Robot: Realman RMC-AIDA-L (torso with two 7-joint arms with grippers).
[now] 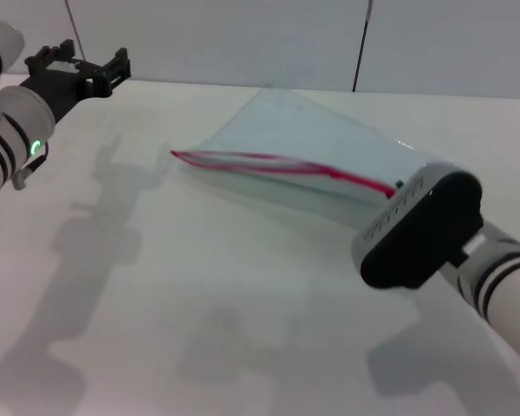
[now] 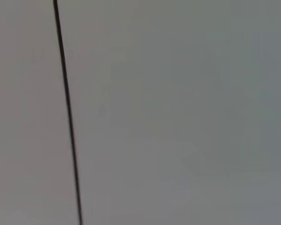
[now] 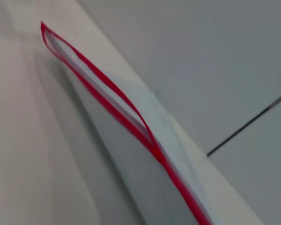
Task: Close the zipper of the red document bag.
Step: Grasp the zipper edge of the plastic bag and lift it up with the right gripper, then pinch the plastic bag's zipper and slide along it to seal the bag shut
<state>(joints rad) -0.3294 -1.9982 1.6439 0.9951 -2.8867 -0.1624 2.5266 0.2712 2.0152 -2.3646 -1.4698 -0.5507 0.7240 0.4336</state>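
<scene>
The right gripper (image 1: 397,192) sits at the near-right end of the bag, its bulky black-and-grey wrist housing covering the fingers from the head camera, so whether they are pinched or spread cannot be told from here, nor whether they have anything in their grasp. Right at that housing's upper edge the thin bright-red zipper strip (image 1: 286,165) meets it, with a small dark spot just beside the strip's end that may be the slider, too small to be sure. From there the zipper runs away to the left across the table, and in the right wrist view the red strip (image 3: 113,101) splits into two lines bowed apart along the far stretch, joining into one line nearer the camera — so part of it is open, part shut. The large flat pouch of translucent pale-blue plastic (image 1: 299,134) is lifted on its zipper edge and slopes back toward the far side of the white tabletop (image 1: 199,303), casting a shadow beneath. Over on the far left, the left gripper (image 1: 80,68), black and raised above the table's back corner near the pale wall (image 1: 217,39), stands well apart from the bag with its fingers spread and nothing between them; its wrist view shows only wall and a dark seam (image 2: 68,117).
</scene>
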